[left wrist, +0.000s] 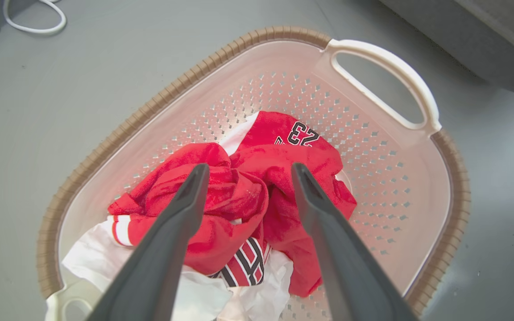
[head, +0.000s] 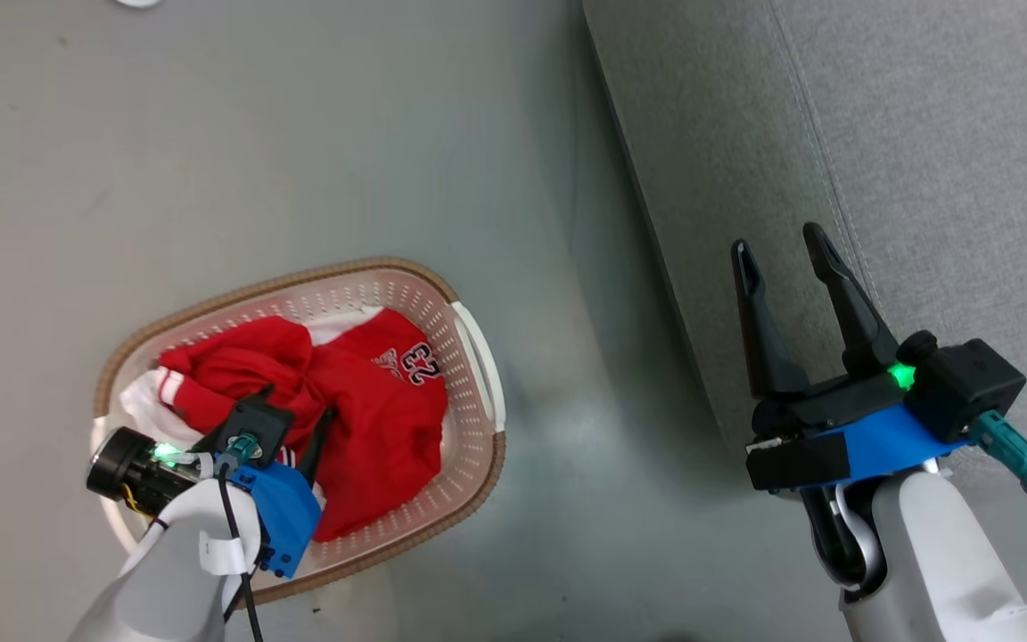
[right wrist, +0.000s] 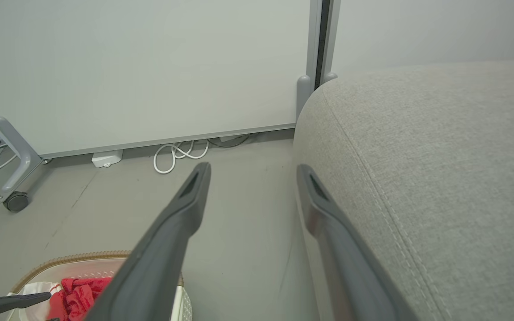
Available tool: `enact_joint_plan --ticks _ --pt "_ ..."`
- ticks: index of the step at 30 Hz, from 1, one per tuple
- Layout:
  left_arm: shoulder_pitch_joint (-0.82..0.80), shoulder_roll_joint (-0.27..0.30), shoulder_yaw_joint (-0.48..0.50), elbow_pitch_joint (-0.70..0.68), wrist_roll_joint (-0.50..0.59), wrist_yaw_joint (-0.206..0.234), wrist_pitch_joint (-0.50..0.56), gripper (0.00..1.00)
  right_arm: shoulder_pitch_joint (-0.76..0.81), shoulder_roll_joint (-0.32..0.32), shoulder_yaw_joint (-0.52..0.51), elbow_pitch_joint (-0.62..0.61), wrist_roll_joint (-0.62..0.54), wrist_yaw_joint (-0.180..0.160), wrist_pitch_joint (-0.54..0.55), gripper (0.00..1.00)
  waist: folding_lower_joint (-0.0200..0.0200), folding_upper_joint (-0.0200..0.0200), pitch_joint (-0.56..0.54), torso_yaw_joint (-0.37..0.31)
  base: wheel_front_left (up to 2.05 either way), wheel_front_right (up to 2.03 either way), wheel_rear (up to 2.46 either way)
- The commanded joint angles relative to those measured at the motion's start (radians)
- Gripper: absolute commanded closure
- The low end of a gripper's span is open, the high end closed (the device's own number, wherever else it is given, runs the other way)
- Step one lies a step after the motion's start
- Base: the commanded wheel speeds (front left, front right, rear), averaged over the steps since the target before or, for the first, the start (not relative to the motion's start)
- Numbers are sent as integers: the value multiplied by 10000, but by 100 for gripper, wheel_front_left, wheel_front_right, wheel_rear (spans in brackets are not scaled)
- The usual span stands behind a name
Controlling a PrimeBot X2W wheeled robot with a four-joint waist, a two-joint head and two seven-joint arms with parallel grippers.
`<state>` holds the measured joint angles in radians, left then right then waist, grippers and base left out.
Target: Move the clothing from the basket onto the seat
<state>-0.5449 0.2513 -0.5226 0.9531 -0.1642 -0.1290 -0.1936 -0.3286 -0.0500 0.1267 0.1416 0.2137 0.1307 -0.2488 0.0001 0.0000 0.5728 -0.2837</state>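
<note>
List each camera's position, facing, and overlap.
Left wrist: on left arm, looking down along open left gripper into cream perforated plastic laundry basket of red and white sports clothing.
Right wrist: on right arm, facing along open right gripper toward white wall, grey fabric sofa beside.
Head: looks down at basket, sofa; both grippers show.
Shared: all show basket and clothing.

Soft cloth, glossy plastic, dull floor.

The clothing (left wrist: 239, 187) was soft, crumpled cloth, the red with a slight sheen, lying beside thin white fabric. The basket (left wrist: 417, 191) was smooth, faintly glossy cream plastic with perforated walls. Its brown rim (left wrist: 121, 136) had a ribbed, woven-look texture, and the handle (left wrist: 400, 69) was smooth white plastic. The seat (right wrist: 440, 178) wore coarse grey woven upholstery with a stitched seam. The floor (head: 299, 134) looked smooth, with dull reflections. The fingers (left wrist: 172, 232) were matt dark plastic.
</note>
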Motion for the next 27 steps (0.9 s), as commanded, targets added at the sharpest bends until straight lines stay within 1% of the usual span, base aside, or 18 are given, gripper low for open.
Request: enact_joint_plan --ticks 1,7,9,11,13,15,21,27 --pt "-276 156 -185 65 -67 -15 12 0 -292 -6 43 -62 29 1 -63 0 -1 0 517 -363 0 0 0" --pt "-833 599 -1405 615 -464 -16 103 0 -486 -6 252 -117 204 1 -135 0 -1 0 1086 -552 0 0 0" --pt "-1129 806 -1577 794 -358 -17 27 0 -509 -6 326 -129 290 1 -154 0 -1 0 1257 -611 0 0 0" --pt "-1270 871 -1720 1005 -221 2 -27 0 -597 -5 411 -166 357 1 -162 0 -1 0 1445 -691 0 0 0" --pt "-1448 945 -1860 1215 -42 228 -48 0 -670 -6 497 -203 426 1 -164 0 -1 0 1626 -795 0 0 0" --pt "-1639 993 -1959 1442 106 390 59 0 -687 -8 561 -217 488 1 -163 0 -1 0 1776 -893 0 0 0" --pt "-1905 937 -2166 2013 142 329 379 0 -773 -8 691 -302 698 1 -168 0 -1 0 2060 -1104 0 0 0" --pt "-2104 902 -2281 2475 155 457 781 0 -796 -6 793 -385 848 1 -169 0 -1 0 2191 -1239 0 0 0"
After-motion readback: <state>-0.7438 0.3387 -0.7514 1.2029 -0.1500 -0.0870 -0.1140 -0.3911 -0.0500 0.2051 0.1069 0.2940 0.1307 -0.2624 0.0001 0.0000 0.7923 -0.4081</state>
